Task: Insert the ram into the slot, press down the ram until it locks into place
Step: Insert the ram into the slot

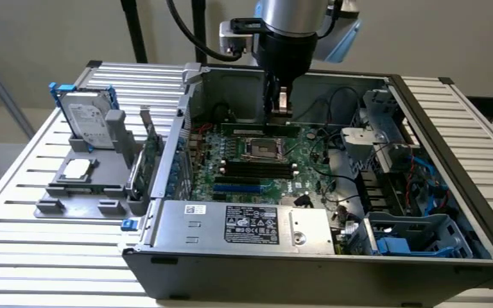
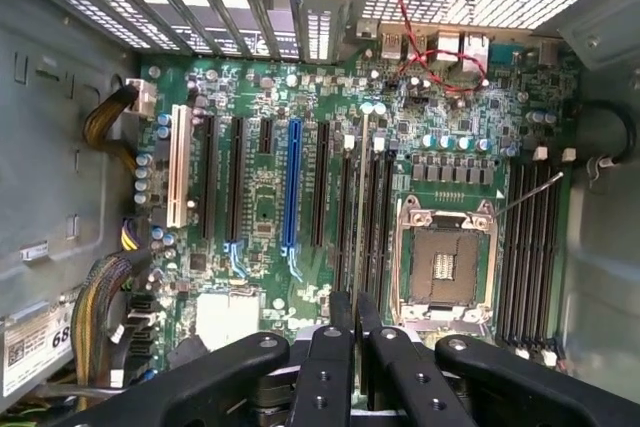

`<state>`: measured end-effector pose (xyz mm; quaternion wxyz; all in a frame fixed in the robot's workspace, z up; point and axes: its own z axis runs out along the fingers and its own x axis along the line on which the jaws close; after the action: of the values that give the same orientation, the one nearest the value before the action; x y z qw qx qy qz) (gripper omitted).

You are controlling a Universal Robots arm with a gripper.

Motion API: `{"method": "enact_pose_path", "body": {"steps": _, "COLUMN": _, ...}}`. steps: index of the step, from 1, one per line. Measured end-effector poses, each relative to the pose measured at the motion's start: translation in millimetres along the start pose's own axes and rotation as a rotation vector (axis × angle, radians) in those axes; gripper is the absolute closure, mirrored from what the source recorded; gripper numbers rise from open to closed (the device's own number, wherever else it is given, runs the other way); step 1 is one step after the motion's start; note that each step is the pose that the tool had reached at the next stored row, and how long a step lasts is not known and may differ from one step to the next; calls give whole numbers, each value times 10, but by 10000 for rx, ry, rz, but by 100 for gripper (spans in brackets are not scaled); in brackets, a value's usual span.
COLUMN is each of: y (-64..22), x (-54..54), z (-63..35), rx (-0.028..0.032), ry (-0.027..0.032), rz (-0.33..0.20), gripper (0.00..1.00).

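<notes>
hand: down inside the open case; you see its fingers pinching the ram.
ram: on edge, running lengthwise out from between the fingertips, directly under the hand.
slot: black, one of the parallel row beneath the hand, just beside the ram's edge; you cannot tell whether the ram is seated.
CPU socket: just past that row from the hand.
blue slot: on the hand's other side, farther off.

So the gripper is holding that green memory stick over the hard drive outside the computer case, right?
Not quite: the gripper holds the green memory stick inside the open computer case, above the circuit board. The hard drive stands outside, on the exterior view's left. The exterior view shows this.
</notes>
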<state>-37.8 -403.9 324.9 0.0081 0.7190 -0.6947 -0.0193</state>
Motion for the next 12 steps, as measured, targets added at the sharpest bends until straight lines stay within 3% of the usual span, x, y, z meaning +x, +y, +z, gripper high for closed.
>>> {"method": "enact_pose_path", "body": {"steps": 12, "y": -70, "x": -31, "z": 218, "rx": 0, "ry": -1, "rz": -3, "gripper": 87}}
